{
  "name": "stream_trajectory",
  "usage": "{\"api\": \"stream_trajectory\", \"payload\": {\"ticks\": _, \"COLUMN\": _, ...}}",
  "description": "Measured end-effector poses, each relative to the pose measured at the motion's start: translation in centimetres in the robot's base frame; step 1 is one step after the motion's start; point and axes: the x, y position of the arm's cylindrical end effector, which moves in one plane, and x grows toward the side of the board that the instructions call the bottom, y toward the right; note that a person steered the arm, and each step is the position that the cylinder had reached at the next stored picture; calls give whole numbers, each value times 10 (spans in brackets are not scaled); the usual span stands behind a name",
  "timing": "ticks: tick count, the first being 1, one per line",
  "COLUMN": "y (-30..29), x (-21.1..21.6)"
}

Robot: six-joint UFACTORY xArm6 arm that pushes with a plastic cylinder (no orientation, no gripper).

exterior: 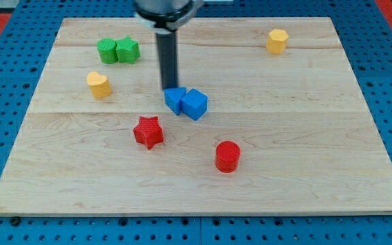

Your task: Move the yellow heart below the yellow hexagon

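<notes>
The yellow heart (pixel 99 84) lies at the view's left on the wooden board (pixel 305 136). The yellow hexagon (pixel 276 41) lies at the view's upper right, far from the heart. My tip (pixel 169 89) stands near the board's middle, right behind the left of two touching blue blocks (pixel 175 99). The tip is about a hand's width to the right of the yellow heart and well to the left of the hexagon.
The second blue block, a cube (pixel 195 104), touches the first. Two green blocks (pixel 107 50) (pixel 127 49) sit side by side at the upper left. A red star (pixel 148 132) and a red cylinder (pixel 227 156) lie toward the view's bottom.
</notes>
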Motion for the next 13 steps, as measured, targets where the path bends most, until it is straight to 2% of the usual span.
{"api": "stream_trajectory", "payload": {"ticks": 1, "y": -64, "x": 47}}
{"api": "stream_trajectory", "payload": {"ticks": 2, "y": -126, "x": 44}}
{"api": "stream_trajectory", "payload": {"ticks": 3, "y": -150, "x": -9}}
{"api": "stream_trajectory", "payload": {"ticks": 4, "y": -103, "x": -27}}
{"api": "stream_trajectory", "payload": {"ticks": 5, "y": -83, "x": -18}}
{"api": "stream_trajectory", "payload": {"ticks": 7, "y": -73, "x": 27}}
{"api": "stream_trajectory", "payload": {"ticks": 8, "y": -73, "x": 27}}
{"api": "stream_trajectory", "payload": {"ticks": 9, "y": -75, "x": 71}}
{"api": "stream_trajectory", "payload": {"ticks": 10, "y": -59, "x": 51}}
{"api": "stream_trajectory", "payload": {"ticks": 11, "y": -61, "x": 11}}
{"api": "stream_trajectory", "payload": {"ticks": 13, "y": 19, "x": -17}}
